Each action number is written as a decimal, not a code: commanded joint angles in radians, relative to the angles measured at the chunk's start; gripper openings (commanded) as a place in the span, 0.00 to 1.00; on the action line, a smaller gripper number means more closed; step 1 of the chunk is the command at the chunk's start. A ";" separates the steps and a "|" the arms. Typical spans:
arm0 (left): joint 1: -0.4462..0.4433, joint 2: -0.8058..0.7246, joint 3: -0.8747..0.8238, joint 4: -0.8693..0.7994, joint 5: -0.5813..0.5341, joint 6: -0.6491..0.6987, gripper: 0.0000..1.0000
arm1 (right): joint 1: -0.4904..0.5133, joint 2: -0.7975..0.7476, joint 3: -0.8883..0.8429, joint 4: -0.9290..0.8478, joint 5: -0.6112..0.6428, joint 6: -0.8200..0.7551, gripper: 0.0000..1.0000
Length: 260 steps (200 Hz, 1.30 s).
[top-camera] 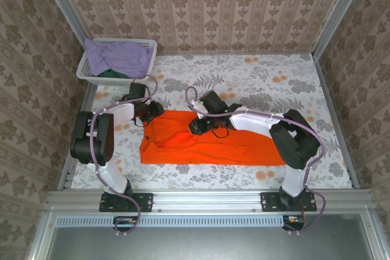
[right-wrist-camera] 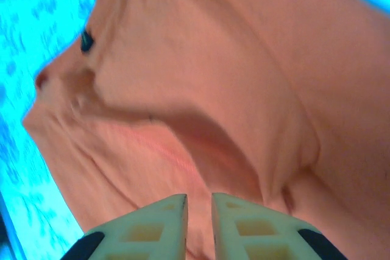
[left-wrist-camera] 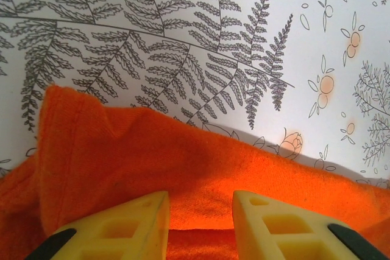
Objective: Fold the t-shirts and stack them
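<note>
Orange t-shirt [top-camera: 207, 147] lies spread across the middle of a fern-and-flower printed tabletop [top-camera: 274, 83], its long side running parallel to the near edge. The cloth is mostly flat, with its left end rumpled. The left tool [top-camera: 153, 111] sits at the shirt's far left corner. In the left wrist view its yellow fingers [left-wrist-camera: 122, 226] are partly shut, with orange cloth seen through the gap and a raised fold of the shirt just ahead. The right tool [top-camera: 198, 127] hovers above the shirt, near the middle of the tabletop. In the right wrist view its fingers [right-wrist-camera: 244, 226] are almost together, closing above the shirt, with creases running in toward the narrow gap. At the far left corner stands a white lattice basket [top-camera: 146, 47] holding a lavender t-shirt [top-camera: 116, 58] and, beneath it, a dark green t-shirt [top-camera: 109, 73].
</note>
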 commanded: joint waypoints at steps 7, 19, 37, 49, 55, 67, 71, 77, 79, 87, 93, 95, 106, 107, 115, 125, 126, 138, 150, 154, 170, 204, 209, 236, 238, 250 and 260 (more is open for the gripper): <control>0.007 0.016 0.025 -0.021 -0.007 -0.011 0.33 | 0.003 0.107 0.132 -0.031 -0.027 0.091 0.16; 0.007 0.015 0.025 -0.020 -0.007 -0.010 0.33 | 0.013 0.143 0.168 -0.044 -0.019 0.099 0.15; 0.007 0.019 0.029 -0.020 -0.006 -0.010 0.33 | 0.030 0.203 0.235 -0.088 -0.009 0.097 0.13; 0.007 0.021 0.031 -0.023 -0.006 -0.010 0.33 | 0.041 0.233 0.268 -0.113 0.002 0.091 0.13; 0.007 0.022 0.030 -0.023 -0.007 -0.009 0.33 | 0.044 0.243 0.281 -0.119 0.004 0.089 0.13; 0.007 0.022 0.031 -0.023 -0.006 -0.010 0.33 | 0.049 0.258 0.290 -0.125 0.006 0.089 0.12; 0.007 0.022 0.030 -0.023 -0.006 -0.010 0.33 | 0.051 0.261 0.292 -0.128 0.005 0.088 0.12; 0.007 0.022 0.030 -0.023 -0.006 -0.009 0.33 | 0.052 0.265 0.294 -0.134 0.005 0.084 0.11; 0.007 0.022 0.030 -0.023 -0.006 -0.009 0.33 | 0.053 0.266 0.293 -0.135 0.004 0.082 0.11; 0.007 0.022 0.030 -0.024 -0.006 -0.010 0.33 | 0.054 0.268 0.289 -0.141 0.004 0.078 0.10; 0.008 0.022 0.032 -0.025 -0.006 -0.010 0.33 | 0.056 0.267 0.283 -0.144 0.003 0.075 0.10; 0.007 0.023 0.032 -0.024 -0.006 -0.010 0.33 | 0.056 0.266 0.281 -0.145 0.002 0.074 0.09; 0.007 0.024 0.031 -0.025 -0.006 -0.009 0.33 | 0.056 0.261 0.260 -0.146 -0.003 0.069 0.09; 0.007 0.024 0.031 -0.024 -0.006 -0.011 0.33 | 0.056 0.259 0.259 -0.146 -0.003 0.067 0.09; 0.009 0.024 0.032 -0.025 -0.007 -0.010 0.33 | 0.059 0.253 0.244 -0.147 -0.006 0.063 0.09; 0.009 0.024 0.032 -0.025 -0.008 -0.010 0.33 | 0.060 0.244 0.224 -0.146 -0.009 0.057 0.09; 0.008 0.024 0.032 -0.025 -0.008 -0.010 0.33 | 0.060 0.242 0.222 -0.145 -0.010 0.057 0.08; 0.008 0.022 0.031 -0.025 -0.008 -0.009 0.33 | 0.062 0.222 0.191 -0.135 -0.012 0.052 0.08; 0.007 0.022 0.031 -0.026 -0.008 -0.010 0.33 | 0.064 0.203 0.161 -0.127 -0.012 0.050 0.08; 0.008 0.022 0.031 -0.026 -0.009 -0.010 0.33 | 0.065 0.200 0.152 -0.127 -0.014 0.050 0.09; 0.008 0.021 0.030 -0.026 -0.009 -0.011 0.33 | 0.064 0.190 0.126 -0.134 -0.010 0.041 0.08; 0.009 0.018 0.029 -0.026 -0.011 -0.013 0.33 | 0.065 0.146 0.079 -0.137 -0.012 0.028 0.08; 0.008 0.018 0.029 -0.026 -0.012 -0.013 0.33 | 0.065 0.138 0.072 -0.138 -0.009 0.027 0.08; 0.007 0.018 0.030 -0.025 -0.012 -0.012 0.33 | 0.064 0.108 0.054 -0.148 0.008 0.019 0.09; 0.008 0.018 0.030 -0.026 -0.012 -0.013 0.33 | 0.062 0.106 0.054 -0.150 0.009 0.018 0.09; 0.008 0.019 0.030 -0.027 -0.011 -0.010 0.33 | 0.056 0.093 0.044 -0.153 0.011 0.020 0.10; 0.008 0.017 0.030 -0.027 -0.011 -0.010 0.33 | 0.044 0.067 0.025 -0.138 0.009 0.031 0.12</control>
